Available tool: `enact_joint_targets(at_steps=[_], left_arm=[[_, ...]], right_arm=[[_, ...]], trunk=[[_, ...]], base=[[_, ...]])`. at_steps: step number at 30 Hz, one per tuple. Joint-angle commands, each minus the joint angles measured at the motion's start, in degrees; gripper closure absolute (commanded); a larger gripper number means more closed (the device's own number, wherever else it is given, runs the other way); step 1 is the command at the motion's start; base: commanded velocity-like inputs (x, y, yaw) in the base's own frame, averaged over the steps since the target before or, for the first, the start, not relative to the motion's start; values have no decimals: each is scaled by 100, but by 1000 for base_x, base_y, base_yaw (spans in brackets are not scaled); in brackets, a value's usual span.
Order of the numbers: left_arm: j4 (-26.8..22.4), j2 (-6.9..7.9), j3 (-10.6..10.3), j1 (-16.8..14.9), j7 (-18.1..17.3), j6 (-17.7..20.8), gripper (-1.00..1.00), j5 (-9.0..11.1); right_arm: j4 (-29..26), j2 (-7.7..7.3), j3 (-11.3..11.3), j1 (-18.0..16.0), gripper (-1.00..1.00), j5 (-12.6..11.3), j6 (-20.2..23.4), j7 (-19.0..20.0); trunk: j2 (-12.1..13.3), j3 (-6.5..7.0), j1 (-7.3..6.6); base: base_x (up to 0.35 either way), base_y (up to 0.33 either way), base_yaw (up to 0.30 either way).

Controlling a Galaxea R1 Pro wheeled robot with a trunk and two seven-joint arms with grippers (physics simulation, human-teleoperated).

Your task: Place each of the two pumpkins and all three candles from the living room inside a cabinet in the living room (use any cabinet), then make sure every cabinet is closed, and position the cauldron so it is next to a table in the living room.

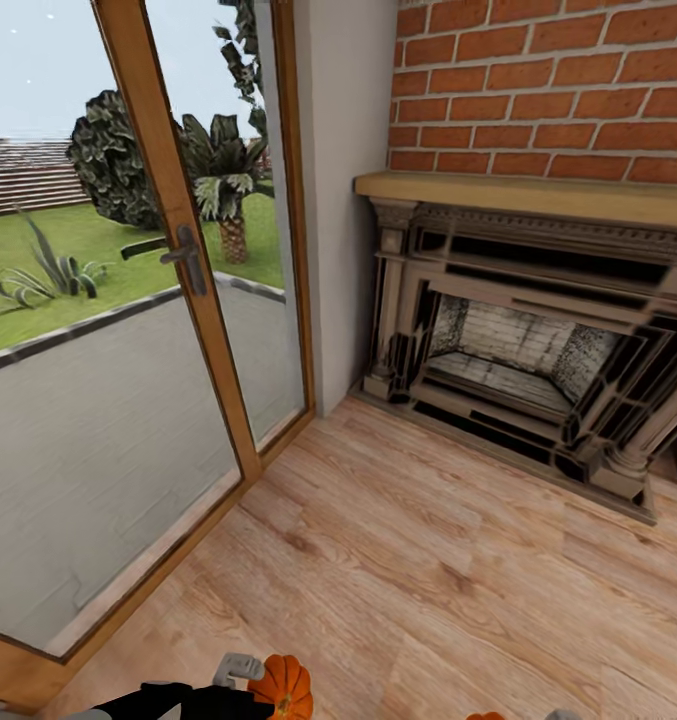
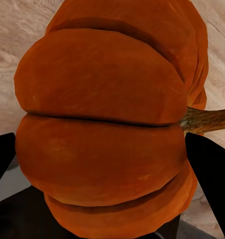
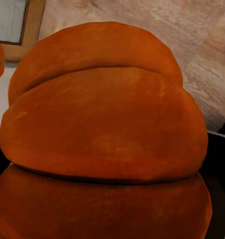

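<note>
Two pumpkins: one point(image 1: 282, 687) near the bottom edge, left of centre, held between black fingers point(image 2: 207, 174), and a second point(image 1: 485, 716) just peeking in to its right. One fireplace point(image 1: 538, 340) on the far right, one glass door point(image 1: 128, 330) at left, with one handle point(image 1: 188, 258).

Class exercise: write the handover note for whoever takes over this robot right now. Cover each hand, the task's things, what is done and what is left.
Left hand: shut on a pumpkin, stem sideways.
Right hand: shut on the second pumpkin.
Ahead: a fireplace, a glass door and wood floor.
Done: both pumpkins picked up.
Left: stow pumpkins and candles in a cabinet, close it, place the cauldron by the table.
</note>
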Motion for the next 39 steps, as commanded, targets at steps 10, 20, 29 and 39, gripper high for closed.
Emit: enact_joint_targets(at_steps=[10, 20, 29, 39], left_arm=[[-8, -1, -5, 0, 11, -3, 100, -8], [-1, -1, -5, 0, 11, -3, 100, -8], [0, -1, -7, 0, 11, -3, 100, -8], [-4, -1, -5, 0, 11, -3, 100, -8]], right_arm=[[0, -37, -52, -4, 100, -11, 74, 35], [0, -24, -54, -1, 100, -10, 81, -25], [-4, -2, -48, -1, 100, -6, 87, -652], [-38, -5, -29, -3, 100, 28, 81, -688]], trunk=[[0, 93, 0], [0, 187, 0], [0, 271, 0], [0, 358, 0]], base=[[0, 0, -31], [0, 0, -10], [0, 0, -97], [0, 0, -151]])
